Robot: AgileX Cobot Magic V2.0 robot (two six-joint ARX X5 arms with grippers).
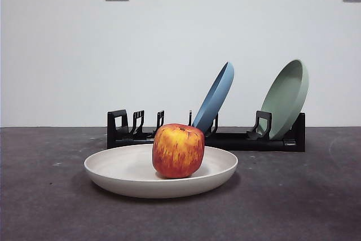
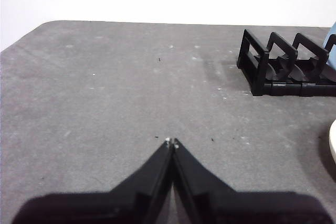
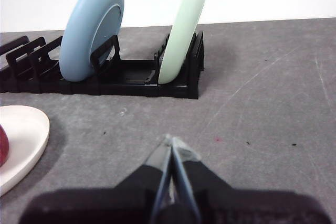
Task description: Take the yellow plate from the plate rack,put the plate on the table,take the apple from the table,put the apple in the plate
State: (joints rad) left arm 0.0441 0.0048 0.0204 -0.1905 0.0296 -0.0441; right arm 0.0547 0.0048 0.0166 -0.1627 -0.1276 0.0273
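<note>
The cream yellow plate (image 1: 130, 170) lies flat on the dark grey table (image 1: 45, 207), in front of the black plate rack (image 1: 237, 139). The red and yellow apple (image 1: 178, 150) stands upright in the plate's middle. No gripper shows in the front view. My left gripper (image 2: 171, 142) hovers shut and empty over bare table, left of the rack's (image 2: 283, 69) empty slots, with the plate's edge (image 2: 333, 142) just showing. My right gripper (image 3: 171, 141) is shut and empty too, in front of the rack (image 3: 131, 80), with the plate (image 3: 23, 140) and a sliver of apple (image 3: 2, 148) to one side.
A blue plate (image 1: 215, 97) and a sage-green plate (image 1: 286, 99) lean in the rack. They also show in the right wrist view as the blue plate (image 3: 89, 27) and the green plate (image 3: 182, 27). A white wall with two sockets stands behind.
</note>
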